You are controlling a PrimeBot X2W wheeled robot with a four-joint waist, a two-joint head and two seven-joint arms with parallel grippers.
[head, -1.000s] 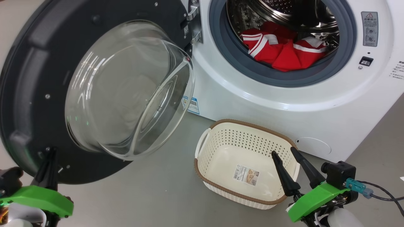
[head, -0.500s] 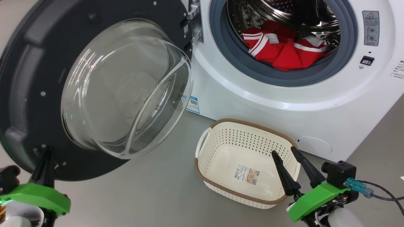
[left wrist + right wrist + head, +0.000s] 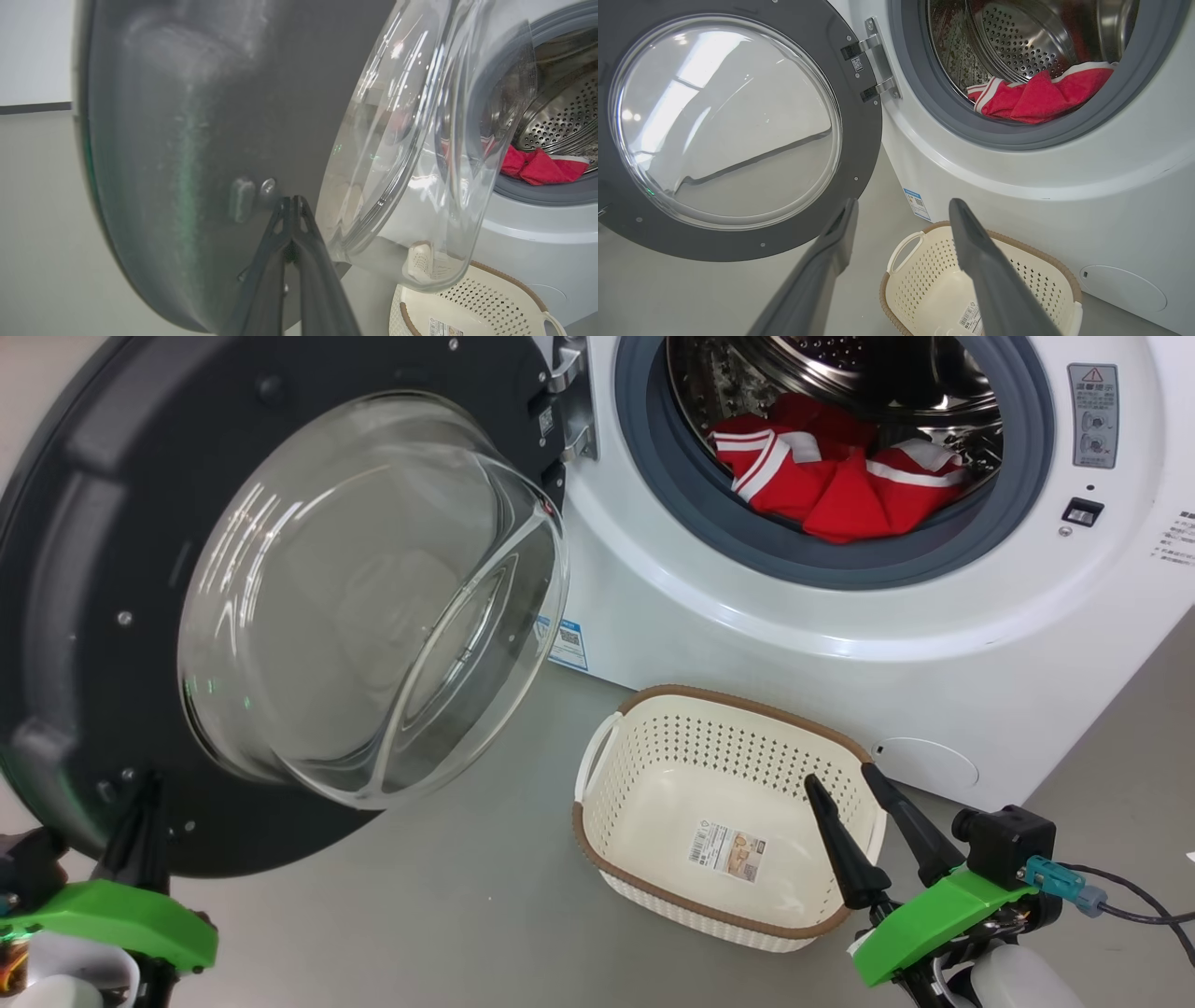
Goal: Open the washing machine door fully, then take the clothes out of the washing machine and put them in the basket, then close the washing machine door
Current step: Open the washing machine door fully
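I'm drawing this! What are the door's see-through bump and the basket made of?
The door's window looks like thick, glossy glass: clear, with bright reflections. The basket looks like matte cream plastic with moulded holes; its brown rim looks woven, perhaps plastic too.

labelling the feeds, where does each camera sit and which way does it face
Head view: on the head, facing forward and down at door, washer, clothes, basket; left jaws shut lower left, right jaws open lower right.
Left wrist view: on the left wrist, facing along its shut jaws at the door's inner face.
Right wrist view: on the right wrist, facing between its open jaws toward door, washer, basket.
All three share door, clothes, basket.
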